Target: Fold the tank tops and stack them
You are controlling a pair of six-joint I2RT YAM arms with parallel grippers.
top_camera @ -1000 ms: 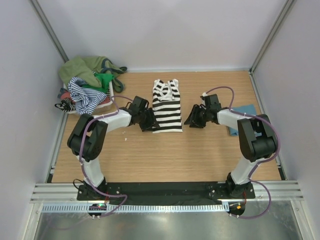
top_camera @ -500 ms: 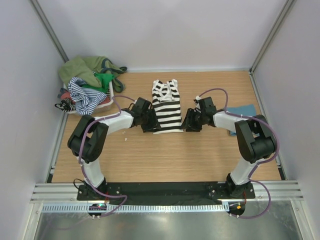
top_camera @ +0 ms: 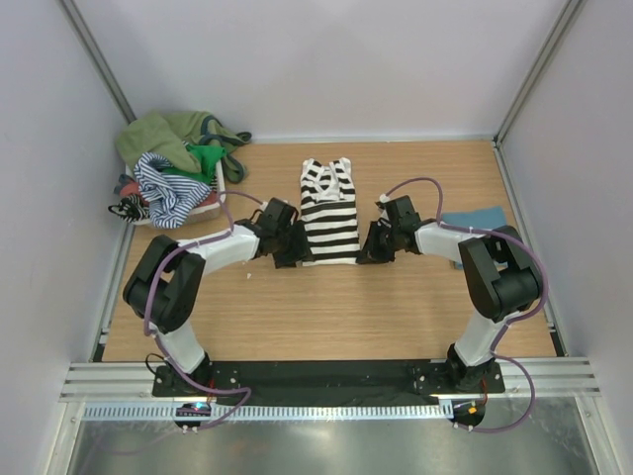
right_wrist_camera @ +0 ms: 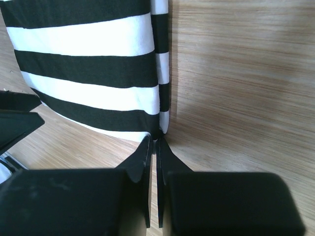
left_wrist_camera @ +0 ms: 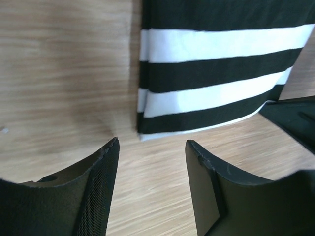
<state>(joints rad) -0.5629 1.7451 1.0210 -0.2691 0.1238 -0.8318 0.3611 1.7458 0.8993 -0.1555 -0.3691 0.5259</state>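
Over the table (top_camera: pixel 297 317), both arms are stretching low and inward with elbows bowed outward. The left arm (top_camera: pixel 213 247) and right arm (top_camera: pixel 445 236) are flanking the striped tank top (top_camera: pixel 329 213) at its near corners. It is lying flat mid-table, long axis running away from the bases, neckline at the far end. The left jaws are standing open just short of the hem, gripping nothing. The right jaws are pinching shut on the hem's corner.
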